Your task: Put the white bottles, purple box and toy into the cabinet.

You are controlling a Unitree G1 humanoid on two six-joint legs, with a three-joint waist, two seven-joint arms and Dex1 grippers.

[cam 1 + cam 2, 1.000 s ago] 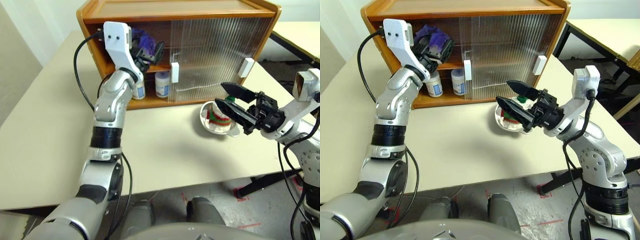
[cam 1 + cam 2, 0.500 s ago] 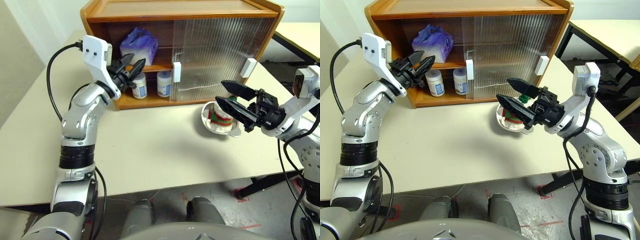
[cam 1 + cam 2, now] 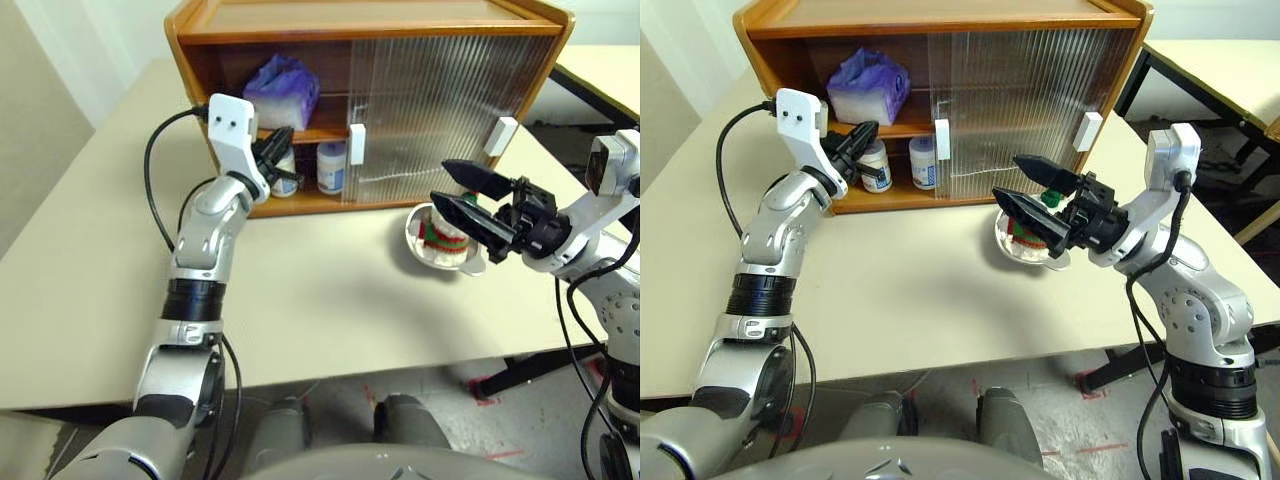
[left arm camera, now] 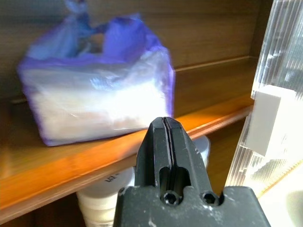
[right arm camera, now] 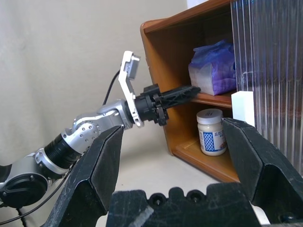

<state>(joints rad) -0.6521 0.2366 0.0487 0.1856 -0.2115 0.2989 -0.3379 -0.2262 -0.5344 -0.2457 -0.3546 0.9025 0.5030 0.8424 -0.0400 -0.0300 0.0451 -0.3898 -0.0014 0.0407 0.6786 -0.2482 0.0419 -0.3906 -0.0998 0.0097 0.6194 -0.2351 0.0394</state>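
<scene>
left pincer (image 3: 862,140) pressed together, empty, by cabinet (image 3: 940,20) shelf | right pincer (image 3: 1025,200) spread over toy (image 3: 440,238) | risk: grabbing bowl (image 3: 412,232) rim, tipping it

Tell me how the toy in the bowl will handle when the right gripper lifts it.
The toy looks fluffy, so it will probably squash between the fingers and weigh little. It sits in a shiny metal bowl that rests loose on the table; a snag might drag or tip the bowl. The right gripper is open beside it.
</scene>
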